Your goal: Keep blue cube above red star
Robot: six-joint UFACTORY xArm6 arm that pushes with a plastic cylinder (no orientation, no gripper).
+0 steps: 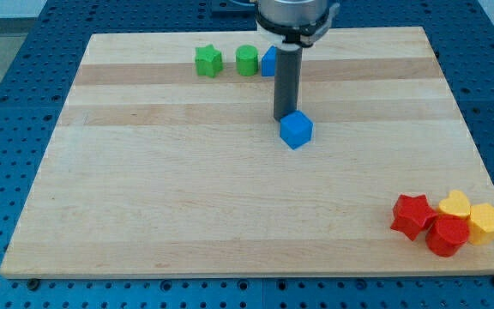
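1. My tip [286, 118]: bare rod, no gripper fitted, nothing grasped; touching the blue cube [296, 130] at its upper-left edge
2. Blue cube: mid-table [187, 197], well apart from the red star [412, 215] at lower right
3. Red star: touching a red block [447, 235], beside two yellow blocks [470, 215]

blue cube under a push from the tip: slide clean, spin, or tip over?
Probably slides: the blue cube sits low and flat on the smooth wooden board, so tipping looks unlikely. It sits corner-on to the view and my tip meets it near its upper-left edge, so an off-centre push may spin it. It looks small and likely light.
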